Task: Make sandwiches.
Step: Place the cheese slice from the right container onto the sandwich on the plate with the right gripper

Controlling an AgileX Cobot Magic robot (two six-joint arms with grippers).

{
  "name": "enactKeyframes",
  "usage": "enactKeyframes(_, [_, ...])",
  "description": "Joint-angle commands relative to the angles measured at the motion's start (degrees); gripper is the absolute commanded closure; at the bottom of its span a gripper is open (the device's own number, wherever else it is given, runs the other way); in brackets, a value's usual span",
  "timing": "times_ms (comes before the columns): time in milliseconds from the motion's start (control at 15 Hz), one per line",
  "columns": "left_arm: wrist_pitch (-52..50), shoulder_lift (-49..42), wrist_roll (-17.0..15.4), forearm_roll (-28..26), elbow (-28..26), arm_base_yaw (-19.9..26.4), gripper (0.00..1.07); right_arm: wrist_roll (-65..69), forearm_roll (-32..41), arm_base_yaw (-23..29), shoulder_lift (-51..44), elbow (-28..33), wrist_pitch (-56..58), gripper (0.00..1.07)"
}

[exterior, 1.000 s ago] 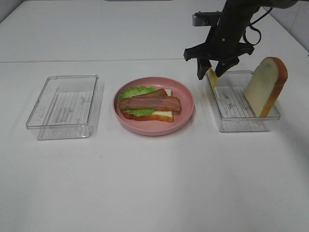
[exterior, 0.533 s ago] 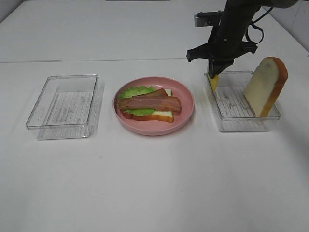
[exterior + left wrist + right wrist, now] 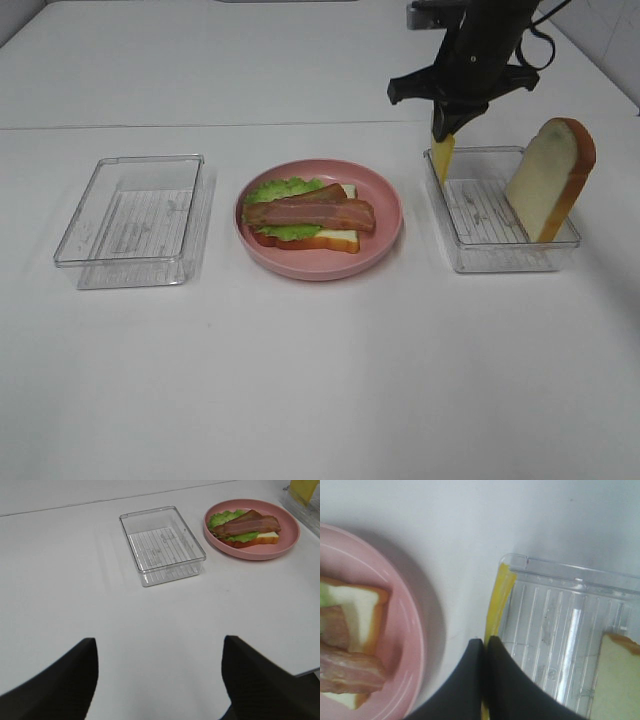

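Observation:
The sandwich stack point(image 3: 308, 217) lies on the round pink plate point(image 3: 385, 205): white bread at the bottom, green lettuce, bacon strips on top. It also shows in the left wrist view as a stack point(image 3: 247, 527). My right gripper point(image 3: 443, 130) is shut on the top edge of a yellow cheese slice point(image 3: 443, 158), which hangs on edge at the left wall of the right tray. In the right wrist view the gripper point(image 3: 485, 647) pinches the cheese point(image 3: 499, 595). My left gripper point(image 3: 160, 677) is open over bare table, with nothing between its fingers.
A white bread slice point(image 3: 550, 178) leans upright in the clear right tray point(image 3: 500, 250). An empty clear tray point(image 3: 135, 220) stands left of the plate. The white table's far edge runs behind the plate and trays.
My right gripper has shut on the yellow cheese slice and risen a little with it. The left gripper, plate and trays have not moved.

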Motion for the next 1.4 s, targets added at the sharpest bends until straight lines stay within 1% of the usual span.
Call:
enactKeyframes(67, [-0.63, -1.15, 0.06, 0.34, 0.34, 0.0, 0.39, -0.52, 3.32, 0.17, -3.9, -0.23, -0.11, 1.07])
enactKeyframes(133, [-0.63, -1.15, 0.06, 0.34, 0.34, 0.0, 0.39, -2.06, 7.28, 0.17, -5.16, -0.23, -0.23, 1.07])
enactKeyframes(200, [-0.63, -1.15, 0.06, 0.34, 0.34, 0.0, 0.39, -5.33, 13.46, 0.17, -5.79, -0.23, -0.23, 1.07])
enactKeyframes(333, [-0.63, -1.15, 0.06, 0.34, 0.34, 0.0, 0.39, -12.72, 27.33, 0.17, -5.84, -0.11, 0.11, 1.07])
enactKeyframes(400, [-0.63, -1.15, 0.06, 0.34, 0.34, 0.0, 0.39, -17.3, 36.84, 0.86, -5.5, -0.11, 0.46, 1.07])
enactKeyframes(467, [-0.63, -1.15, 0.06, 0.34, 0.34, 0.0, 0.39, -18.11, 38.27, 1.32, -5.44, -0.11, 0.57, 1.07])
enactKeyframes(667, [-0.63, -1.15, 0.11, 0.34, 0.34, 0.0, 0.39, -19.71, 43.32, 5.21, -4.07, -0.11, 2.92, 1.07])
enactKeyframes(800, [-0.63, -1.15, 0.11, 0.34, 0.34, 0.0, 0.39, -18.79, 44.86, 7.45, -1.38, -0.11, 2.86, 1.07])
enactKeyframes(867, [-0.63, -1.15, 0.11, 0.34, 0.34, 0.0, 0.39, -17.82, 45.32, 7.62, -0.34, -0.11, 2.81, 1.07])
enactKeyframes(1000, [-0.63, -1.15, 0.11, 0.34, 0.34, 0.0, 0.39, -16.9, 48.53, 7.45, 4.13, -0.11, 1.6, 1.07])
enactKeyframes(1200, [-0.63, -1.15, 0.11, 0.34, 0.34, 0.0, 0.39, -16.84, 48.53, 7.45, 7.51, -0.11, -0.17, 1.07])
enactKeyframes(1400, [-0.63, -1.15, 0.11, 0.34, 0.34, 0.0, 0.39, -13.52, 41.08, 7.39, 7.39, -0.11, -1.66, 1.07])
